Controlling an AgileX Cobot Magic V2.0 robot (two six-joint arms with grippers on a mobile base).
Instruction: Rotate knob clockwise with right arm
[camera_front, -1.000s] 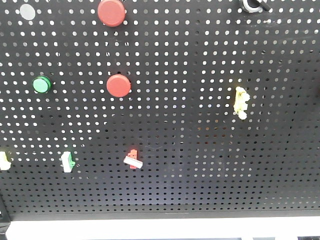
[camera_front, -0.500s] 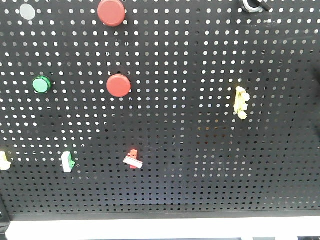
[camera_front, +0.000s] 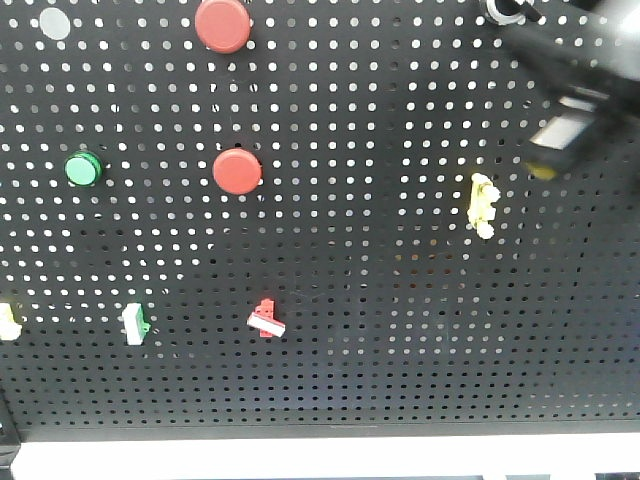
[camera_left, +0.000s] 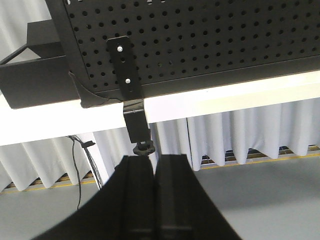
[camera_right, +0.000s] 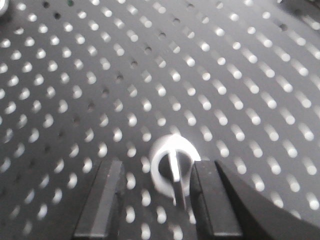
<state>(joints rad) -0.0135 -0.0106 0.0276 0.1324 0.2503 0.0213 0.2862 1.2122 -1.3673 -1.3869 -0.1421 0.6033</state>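
Where my right wrist camera faces the pegboard (camera_right: 60, 75), the knob (camera_right: 172, 167) sits low in the middle of the picture: a silver ring around a dark face, with a narrow raised bar across it. The bar's long axis runs nearly straight up and down in that view, its lower end leaning slightly right. I cannot tell which end is the pointer. The right gripper (camera_right: 156, 167) is spread wide and straddles the knob. One finger (camera_right: 107, 200) stands off to the knob's left with a gap between. The other finger (camera_right: 204, 195) is just beside the ring on its right, but the view is soft and smeared, so I can't make out whether it touches the rim.

On my front camera the knob (camera_front: 499, 10) is at the board's top right, cut by the upper edge so that only part of its silver ring shows. The right arm (camera_front: 580, 65) comes in from the top right corner as a dark blur. A pale silvery part (camera_front: 558, 131) at its lower end lies above and right of a yellow clip (camera_front: 483, 204). I can't pick out its fingers here. Two red buttons (camera_front: 222, 24) and a green button (camera_front: 83, 168) lie well to the left.

From the left wrist camera, the left gripper (camera_left: 155, 200) has its fingers pressed together on nothing, below the board's lower edge and a black bracket (camera_left: 127, 65). The bottom of the picture cuts off the fingers' roots.
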